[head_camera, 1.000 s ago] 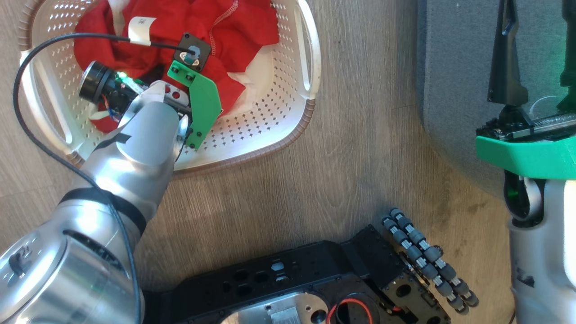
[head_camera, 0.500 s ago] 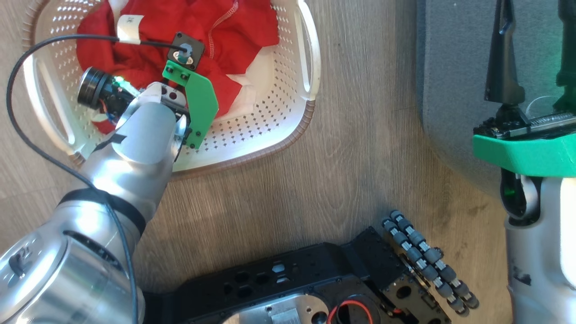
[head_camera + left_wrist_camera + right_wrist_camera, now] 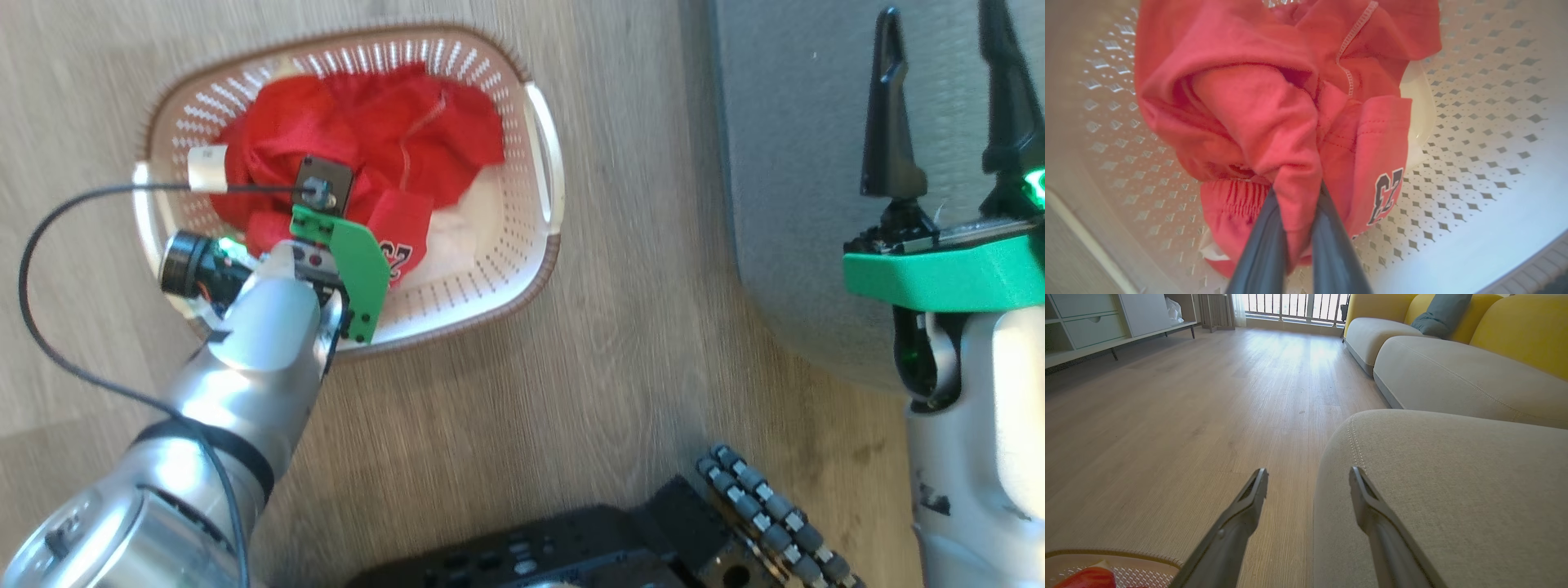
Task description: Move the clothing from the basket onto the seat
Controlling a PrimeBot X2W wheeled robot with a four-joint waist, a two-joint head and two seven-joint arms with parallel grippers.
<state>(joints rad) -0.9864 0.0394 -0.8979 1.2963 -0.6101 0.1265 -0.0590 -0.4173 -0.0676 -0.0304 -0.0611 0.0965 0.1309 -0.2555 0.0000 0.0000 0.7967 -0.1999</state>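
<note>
Clothing [image 3: 1274,122] in the basket [image 3: 1474,122] is pinched by the left hand [image 3: 1297,188]; right hand [image 3: 1308,477] spread wide at the seat [image 3: 1453,477] edge

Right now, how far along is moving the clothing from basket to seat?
Done: nothing; the visible seat bears no garment. In hand: the left hand is shut on a fold of clothing inside the basket. Left: lift it and the rest across; the right hand is open by the seat.
</note>
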